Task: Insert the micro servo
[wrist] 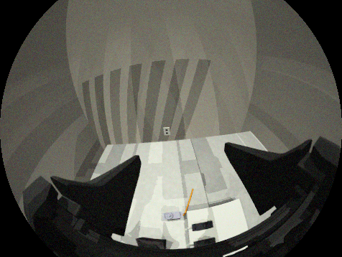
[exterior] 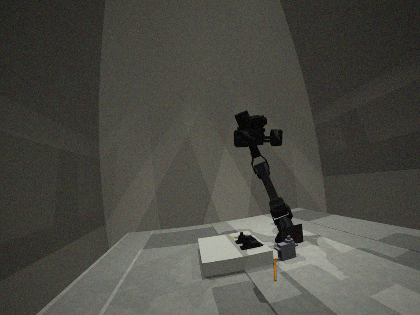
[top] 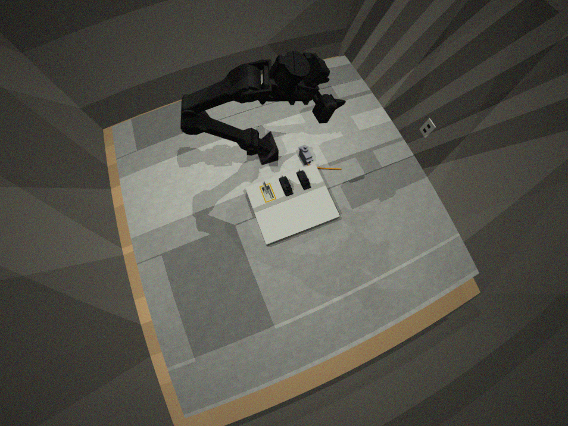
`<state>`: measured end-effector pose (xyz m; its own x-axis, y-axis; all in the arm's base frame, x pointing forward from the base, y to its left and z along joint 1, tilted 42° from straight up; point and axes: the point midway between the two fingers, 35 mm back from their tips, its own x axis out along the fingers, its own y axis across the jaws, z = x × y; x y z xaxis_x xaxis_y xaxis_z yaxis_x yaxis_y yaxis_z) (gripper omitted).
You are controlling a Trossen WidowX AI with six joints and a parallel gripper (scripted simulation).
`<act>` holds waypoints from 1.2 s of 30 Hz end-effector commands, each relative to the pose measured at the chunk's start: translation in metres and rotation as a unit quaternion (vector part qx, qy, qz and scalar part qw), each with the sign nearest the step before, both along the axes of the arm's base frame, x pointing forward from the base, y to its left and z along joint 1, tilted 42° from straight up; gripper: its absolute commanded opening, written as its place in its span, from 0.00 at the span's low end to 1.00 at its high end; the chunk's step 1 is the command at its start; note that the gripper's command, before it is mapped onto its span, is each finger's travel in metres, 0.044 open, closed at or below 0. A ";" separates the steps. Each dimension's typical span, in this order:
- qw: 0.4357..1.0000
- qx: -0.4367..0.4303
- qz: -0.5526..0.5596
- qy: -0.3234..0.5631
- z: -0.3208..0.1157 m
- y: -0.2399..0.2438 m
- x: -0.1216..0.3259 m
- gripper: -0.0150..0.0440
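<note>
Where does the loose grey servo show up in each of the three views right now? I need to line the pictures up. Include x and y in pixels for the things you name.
Top: loose servo (top: 305, 155) (exterior: 287, 250) (wrist: 172, 215), just above centre, off the deck's upper right corner.
Exterior: lower right, beside the deck's right end.
Wrist: low, about mid-width, left of the deck.
Shared landmark: its orange cable (top: 330, 168) (exterior: 274, 270) (wrist: 189, 202), visible in all three.
</note>
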<state>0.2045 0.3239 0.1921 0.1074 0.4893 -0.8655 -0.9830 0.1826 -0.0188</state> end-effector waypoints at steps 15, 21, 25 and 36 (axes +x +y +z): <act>0.962 -0.191 0.197 -0.017 -0.104 -0.037 -0.012 1.00; 0.932 -0.241 0.270 -0.010 -0.131 -0.053 -0.018 1.00; 0.908 -0.271 0.318 -0.002 -0.147 -0.064 -0.023 1.00; 0.826 -0.336 0.452 0.033 -0.185 -0.098 -0.038 1.00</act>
